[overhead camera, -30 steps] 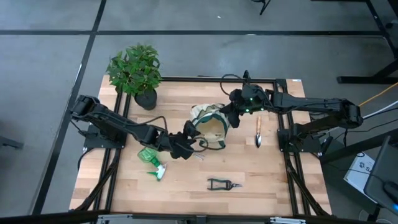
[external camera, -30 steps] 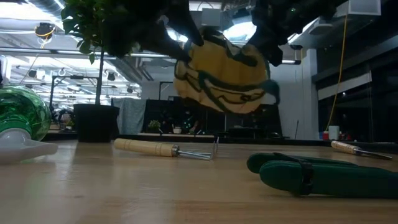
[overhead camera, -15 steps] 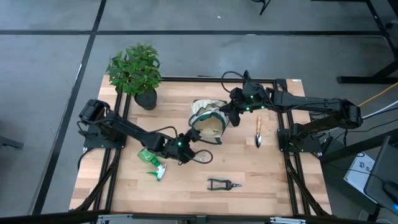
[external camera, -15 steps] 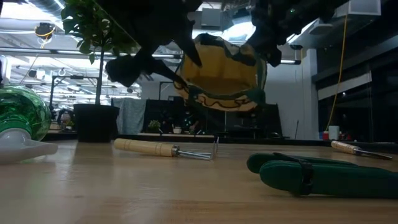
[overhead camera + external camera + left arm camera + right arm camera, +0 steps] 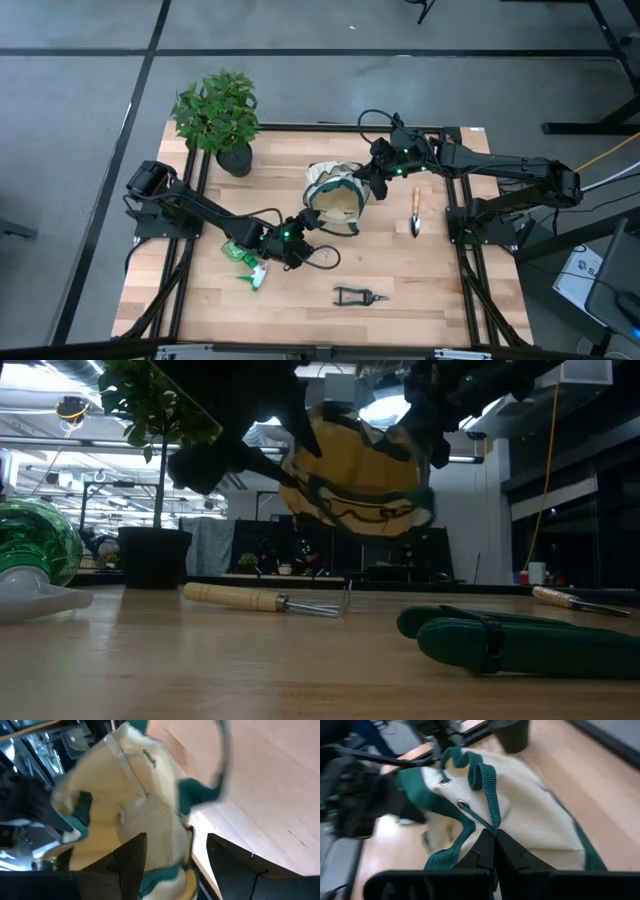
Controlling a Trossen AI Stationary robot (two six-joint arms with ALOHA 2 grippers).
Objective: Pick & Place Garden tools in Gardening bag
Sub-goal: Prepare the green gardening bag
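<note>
The cream gardening bag (image 5: pixel 335 200) with dark green trim hangs in the air above the table's middle (image 5: pixel 355 475). My right gripper (image 5: pixel 368 185) is shut on its rim. My left gripper (image 5: pixel 298 240) is open just near-left of the bag. Its two fingers (image 5: pixel 132 860) stand on either side of the bag's lower part (image 5: pixel 165 877), and I cannot tell whether they touch it. The wooden-handled rake (image 5: pixel 265 600) lies flat on the table below the bag. Black pruning shears (image 5: pixel 358 295) lie near the front edge. My right gripper pinches the bag's green-trimmed rim (image 5: pixel 470 827) between its two fingers, beside the eyelets and the handle's root (image 5: pixel 482 775). It comes from the table's right side, slanting down. The bag is lifted clear of the table, tilted, and hangs from the hold.
A green spray bottle (image 5: pixel 245 258) lies left of my left gripper. A wooden-handled trowel (image 5: pixel 415 212) lies at the right. A potted leafy plant (image 5: pixel 218 115) stands at the far left corner. A dark green piece (image 5: pixel 520 640) lies in the low view's foreground.
My left gripper has drawn back a little toward the table's near-left and down, away from the bag. The bag, still in my right gripper, has rocked and tilted in the air and stays clear of the table.
</note>
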